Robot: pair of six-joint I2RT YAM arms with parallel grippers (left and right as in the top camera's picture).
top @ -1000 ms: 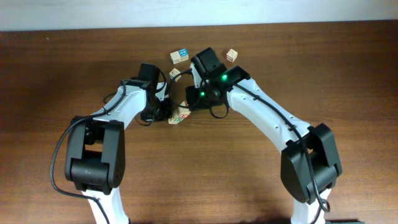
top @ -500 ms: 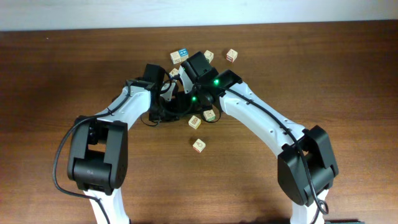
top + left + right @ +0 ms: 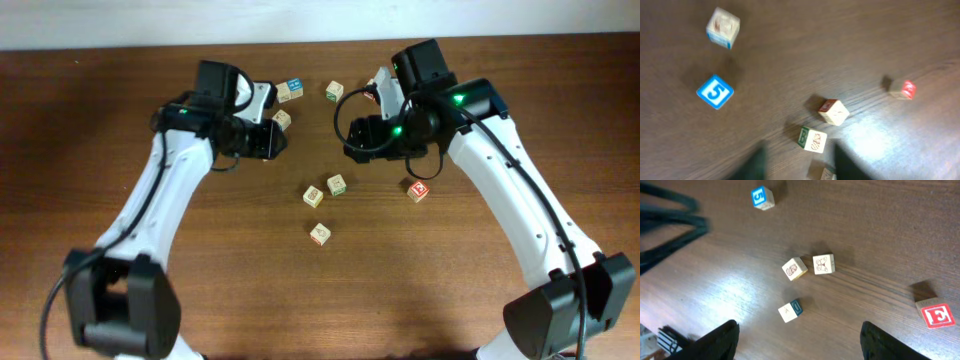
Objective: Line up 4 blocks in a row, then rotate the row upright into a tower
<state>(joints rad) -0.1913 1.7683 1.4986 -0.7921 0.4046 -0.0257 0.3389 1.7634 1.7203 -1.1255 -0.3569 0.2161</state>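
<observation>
Left gripper (image 3: 799,156) and right gripper (image 3: 800,329) both hang open, holding nothing. The blocks (image 3: 337,185) lie scattered below, between them. Both arms are still drawing up and apart. Next, one gripper must drop squarely over a block.

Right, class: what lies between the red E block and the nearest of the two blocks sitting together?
Nothing: bare table separates the red E block from the nearer paired block, shown in the overhead view.

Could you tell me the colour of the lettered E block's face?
Red block, white letter; clearest in right wrist view.
</observation>
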